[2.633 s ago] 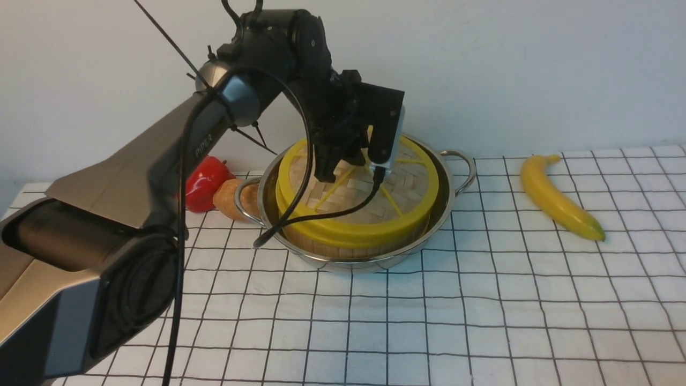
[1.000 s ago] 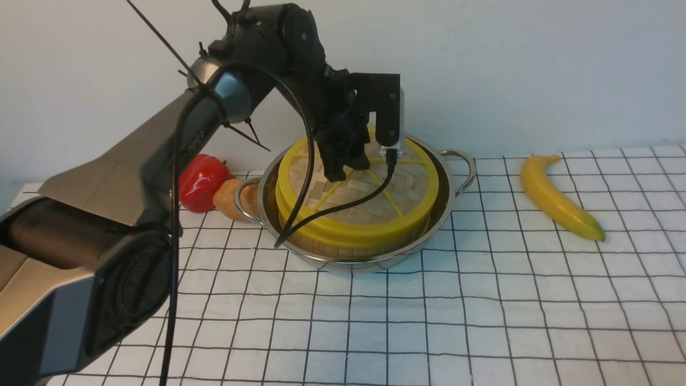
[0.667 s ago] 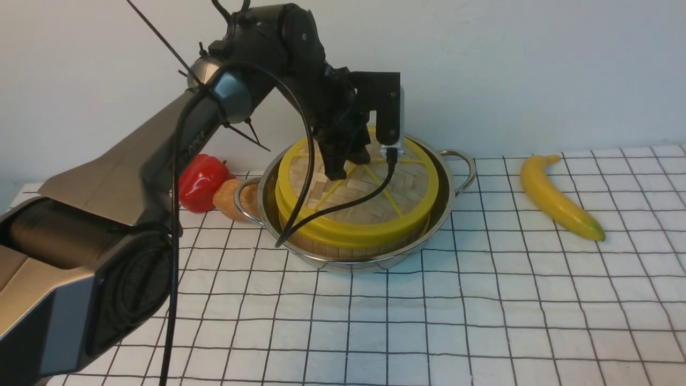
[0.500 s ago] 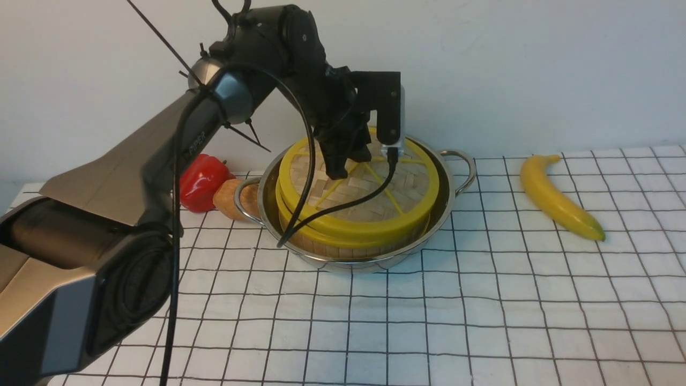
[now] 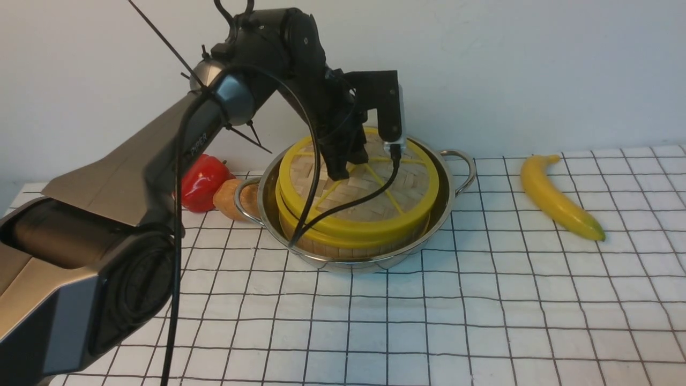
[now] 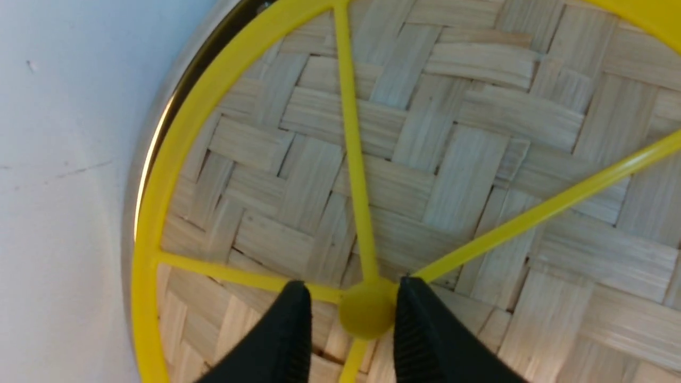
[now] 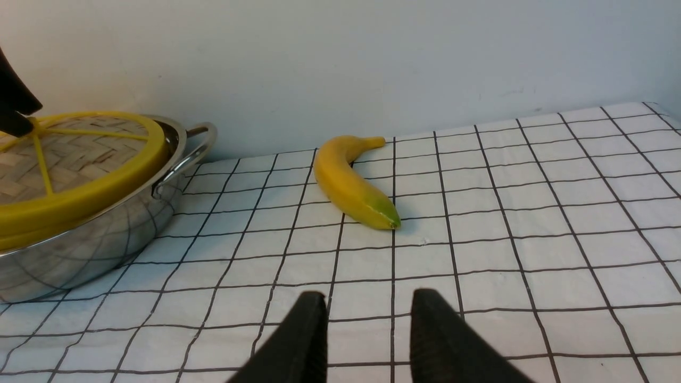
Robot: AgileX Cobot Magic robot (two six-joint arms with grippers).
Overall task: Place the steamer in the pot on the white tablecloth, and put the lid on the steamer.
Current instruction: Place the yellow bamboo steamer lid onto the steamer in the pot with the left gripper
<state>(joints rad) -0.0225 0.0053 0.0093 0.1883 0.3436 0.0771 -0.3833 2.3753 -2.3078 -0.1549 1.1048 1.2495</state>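
Observation:
The pot [image 5: 446,188] stands on the white tablecloth [image 5: 482,311] at the back centre, with the steamer [image 5: 343,249] sitting inside it. The lid [image 5: 375,195] lies on top of the steamer, its left edge slightly raised off the steamer's yellow rim. My left gripper [image 5: 347,169] reaches down over the lid's middle. In the left wrist view its two black fingers [image 6: 290,330] stand on either side of the yellow hub [image 6: 367,318], not shut on it. My right gripper [image 7: 367,311] hovers low over the cloth to the right of the pot [image 7: 96,239], open and holding nothing.
A banana [image 5: 557,198] lies on the cloth right of the pot. A red pepper [image 5: 201,179] and a brown rounded item [image 5: 230,199] sit close to the pot's left handle. The wall runs right behind the pot. The left arm's cable hangs over the lid's front.
The left gripper is around the lid's hub but not closed on it. The lid has tilted slightly, opening a gap at the lid's left edge. The right gripper has not moved.

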